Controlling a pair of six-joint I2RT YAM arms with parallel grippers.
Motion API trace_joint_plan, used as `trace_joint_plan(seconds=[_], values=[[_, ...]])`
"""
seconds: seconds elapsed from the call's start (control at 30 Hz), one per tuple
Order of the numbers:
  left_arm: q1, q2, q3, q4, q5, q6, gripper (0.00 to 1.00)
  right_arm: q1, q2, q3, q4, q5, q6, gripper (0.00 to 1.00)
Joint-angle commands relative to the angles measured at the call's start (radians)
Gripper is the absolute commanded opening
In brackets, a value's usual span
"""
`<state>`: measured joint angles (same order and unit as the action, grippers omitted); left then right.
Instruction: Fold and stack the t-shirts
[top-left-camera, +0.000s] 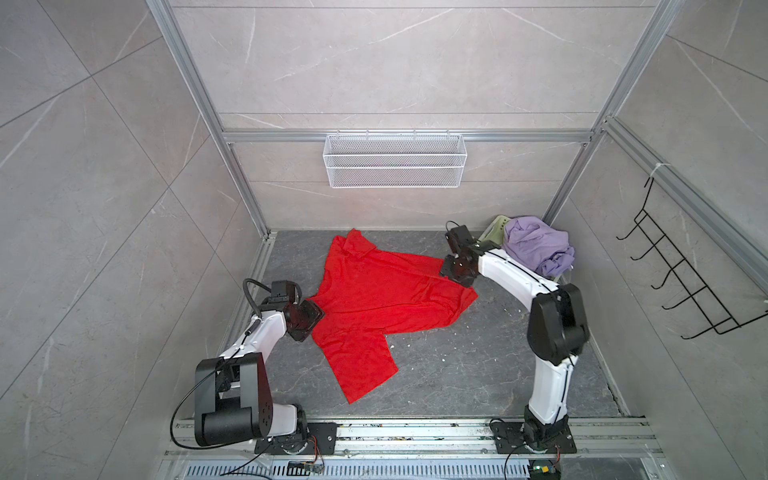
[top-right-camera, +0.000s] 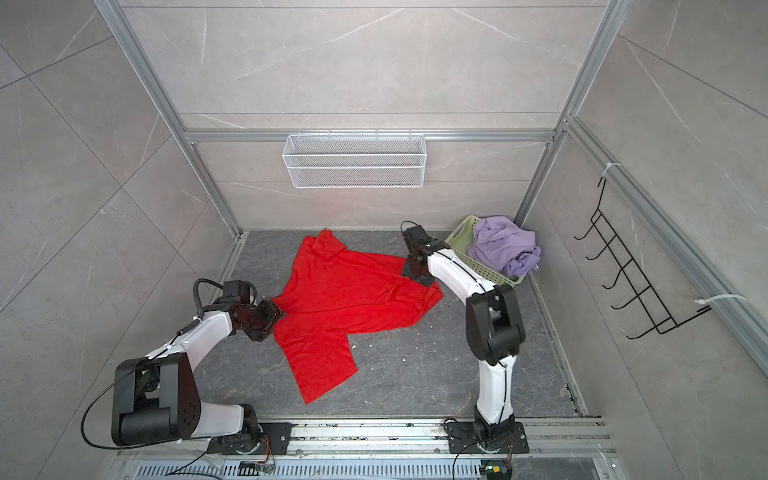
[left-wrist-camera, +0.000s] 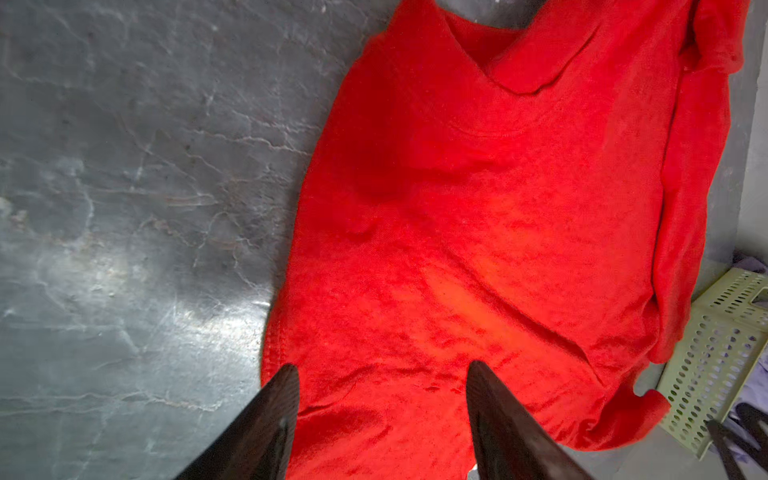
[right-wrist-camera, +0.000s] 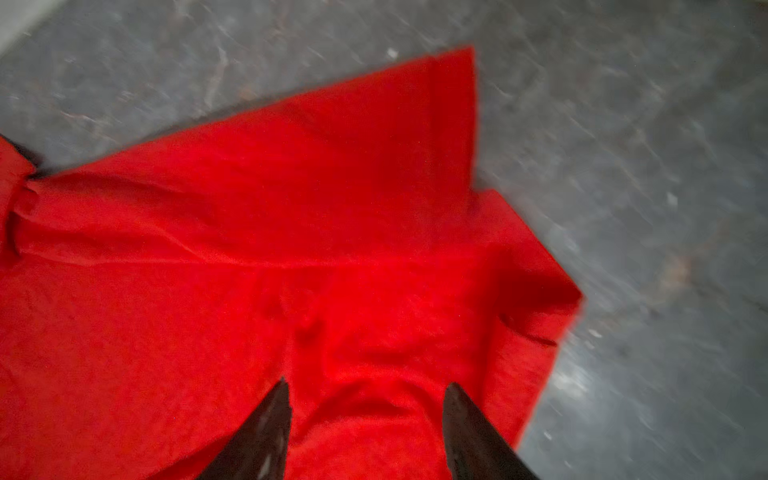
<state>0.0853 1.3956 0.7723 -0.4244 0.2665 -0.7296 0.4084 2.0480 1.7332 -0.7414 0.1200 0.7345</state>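
Observation:
The red t-shirt (top-left-camera: 382, 299) (top-right-camera: 349, 299) lies spread and creased on the dark grey table, one sleeve toward the front. The lilac t-shirt (top-left-camera: 536, 247) (top-right-camera: 505, 245) sits bunched in the pale green basket (top-right-camera: 461, 232) at the back right. My left gripper (top-left-camera: 311, 316) (left-wrist-camera: 382, 370) hovers over the red shirt's left edge, open, with cloth below its fingers (left-wrist-camera: 278, 415). Over the shirt's back right corner my right gripper (top-left-camera: 453, 272) (right-wrist-camera: 369, 384) is also open, nothing pinched between its jaws. The right wrist view is blurred.
A white wire basket (top-left-camera: 392, 160) hangs on the back wall. A black wire rack (top-left-camera: 681, 282) is fixed to the right wall. Aluminium rails (top-left-camera: 415, 434) run along the table's front edge. The green basket (left-wrist-camera: 715, 353) stands close beside the red shirt's far corner.

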Motion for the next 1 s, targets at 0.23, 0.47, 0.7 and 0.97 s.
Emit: trace_joint_plan(seconds=[0.23, 0.47, 0.7, 0.97], values=[[0.005, 0.003, -0.006, 0.029, 0.004, -0.006, 0.66, -0.02, -0.179, -0.26, 0.04, 0.031, 0.002, 0.64], [0.005, 0.07, 0.041, 0.02, 0.022, 0.02, 0.66, -0.103, -0.256, -0.488, 0.217, -0.083, 0.073, 0.61], [0.005, 0.08, 0.05, 0.027, 0.022, 0.017, 0.66, -0.103, -0.18, -0.407, 0.238, -0.106, 0.042, 0.62], [0.005, 0.063, 0.044, 0.019, 0.016, 0.016, 0.66, -0.103, -0.042, -0.295, 0.194, -0.083, 0.072, 0.56]])
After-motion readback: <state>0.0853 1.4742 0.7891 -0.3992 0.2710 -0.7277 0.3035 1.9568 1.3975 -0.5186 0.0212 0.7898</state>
